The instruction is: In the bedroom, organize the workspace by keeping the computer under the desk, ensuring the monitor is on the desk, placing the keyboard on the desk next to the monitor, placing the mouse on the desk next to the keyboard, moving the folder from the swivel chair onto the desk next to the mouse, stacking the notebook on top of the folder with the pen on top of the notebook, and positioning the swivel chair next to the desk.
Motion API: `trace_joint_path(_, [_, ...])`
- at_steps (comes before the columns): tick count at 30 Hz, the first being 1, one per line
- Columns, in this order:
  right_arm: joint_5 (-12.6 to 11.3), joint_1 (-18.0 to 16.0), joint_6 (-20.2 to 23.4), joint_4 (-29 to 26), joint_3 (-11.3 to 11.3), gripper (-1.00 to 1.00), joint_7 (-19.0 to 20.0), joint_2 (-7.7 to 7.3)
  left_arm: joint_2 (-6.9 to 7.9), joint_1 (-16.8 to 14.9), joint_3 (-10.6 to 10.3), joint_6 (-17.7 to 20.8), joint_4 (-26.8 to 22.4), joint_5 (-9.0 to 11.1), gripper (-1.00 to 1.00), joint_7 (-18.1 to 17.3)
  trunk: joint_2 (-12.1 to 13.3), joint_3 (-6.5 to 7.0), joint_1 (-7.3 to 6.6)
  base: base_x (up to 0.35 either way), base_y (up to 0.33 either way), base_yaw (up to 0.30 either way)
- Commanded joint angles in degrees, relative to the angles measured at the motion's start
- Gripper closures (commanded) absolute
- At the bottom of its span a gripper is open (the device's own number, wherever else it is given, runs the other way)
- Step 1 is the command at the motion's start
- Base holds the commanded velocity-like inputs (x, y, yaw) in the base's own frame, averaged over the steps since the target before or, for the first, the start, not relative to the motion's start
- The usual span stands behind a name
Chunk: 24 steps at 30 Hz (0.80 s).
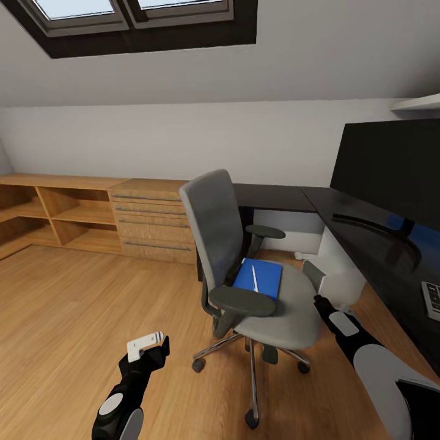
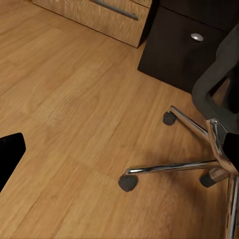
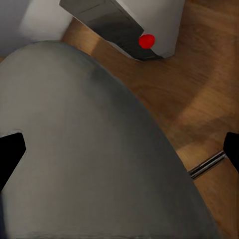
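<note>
The grey swivel chair [image 1: 244, 269] stands on the floor beside the black desk [image 1: 287, 197]. On its seat lies the blue folder [image 1: 266, 278] with the pale pen [image 1: 254, 278] on top. The monitor [image 1: 391, 171] stands on the desk, and the keyboard [image 1: 431, 299] shows at the right edge. Under the desk is the grey computer [image 1: 333, 282], whose red light appears in the right wrist view [image 3: 114, 27]. My right gripper [image 1: 318, 300] hangs open over the seat's edge [image 3: 89, 149]. My left gripper [image 1: 153, 347] is open above the floor, left of the chair base [image 2: 199, 164]. Notebook and mouse are out of view.
Light-wood low shelving and drawers [image 1: 91, 214] run along the back wall at the left. The black drawer unit [image 2: 179, 45] stands behind the chair's castors. Wood floor [image 1: 73, 305] stretches out on the left. Skylights sit in the sloped ceiling above.
</note>
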Motion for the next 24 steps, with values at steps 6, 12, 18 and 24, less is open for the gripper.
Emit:
trace_joint_path(6, [-0.4,0.0,3.6,-0.2,-1.1,-1.0,-0.2,-0.15,-0.02,0.0,-0.1,0.1,-0.2,0.5,-1.0,0.5,-2.4,-1.13,1.31,0.0,0.0,0.0])
trace_joint_path(12, [-0.4,0.0,4.0,-0.3,-1.4,-1.0,-0.1,-0.09,-0.03,0.0,-0.2,0.2,-0.3,0.5,-1.0,0.5,-4.4,-2.03,2.41,0.0,0.0,0.0])
trace_joint_path(18, [-0.4,0.0,4.1,-0.4,-1.5,-1.0,-0.1,-0.05,-0.02,0.0,-0.2,0.2,-0.2,0.5,-1.0,0.5,-4.4,-2.03,2.41,0.0,0.0,0.0])
trace_joint_path(24, [-0.4,0.0,4.1,-0.4,-1.4,-1.0,-0.2,0.04,-0.02,0.0,-0.2,0.2,-0.1,0.5,-1.0,0.5,-4.4,-2.03,2.41,0.0,0.0,0.066])
